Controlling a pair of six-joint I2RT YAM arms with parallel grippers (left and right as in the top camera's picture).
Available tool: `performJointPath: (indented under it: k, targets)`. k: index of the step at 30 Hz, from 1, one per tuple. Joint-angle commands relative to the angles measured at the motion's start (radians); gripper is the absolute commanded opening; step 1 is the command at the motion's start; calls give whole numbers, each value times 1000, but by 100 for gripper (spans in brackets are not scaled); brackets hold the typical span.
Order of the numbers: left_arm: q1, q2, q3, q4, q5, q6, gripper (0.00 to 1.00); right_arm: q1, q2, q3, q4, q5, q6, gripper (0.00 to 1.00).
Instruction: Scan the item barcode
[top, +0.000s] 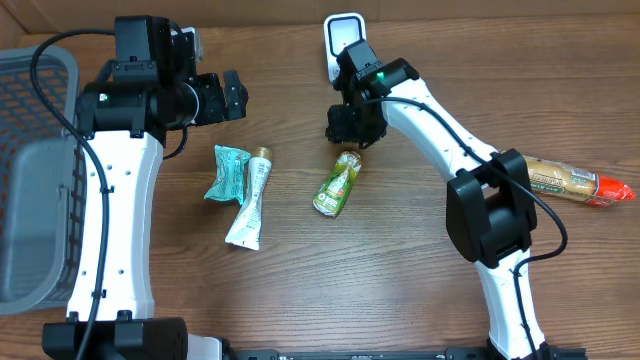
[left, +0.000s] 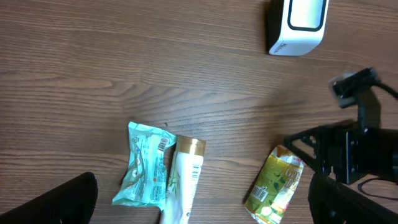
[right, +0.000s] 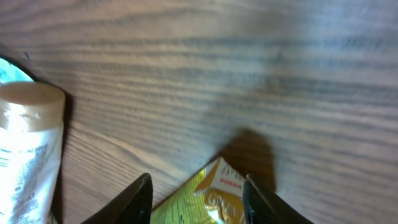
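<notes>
The green-yellow pouch (top: 338, 183) lies on the counter (top: 400, 290), at six o'clock from the white scanner (top: 343, 35). The right pincer (right: 198, 196) straddles its twelve o'clock end; whether it pinches is unclear. The left pincer (top: 232, 96) hovers wide open, empty.

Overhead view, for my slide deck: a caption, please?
Right gripper at the green pouch's top, scanner just beyond; left gripper open.

Left gripper (top: 232, 96) hovers toward the desk's far edge, jaws wide; right gripper (top: 352, 130) points down mid-desk, jaws partly apart.
</notes>
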Motion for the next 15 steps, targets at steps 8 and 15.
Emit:
performJointPath:
  k: [8, 15]
  targets:
    - [-2, -3, 9, 3, 7, 23, 99, 32, 4, -8, 12, -25, 3, 45]
    - [-2, -3, 9, 3, 8, 23, 100, 60, 4, -8, 23, -23, 3, 31]
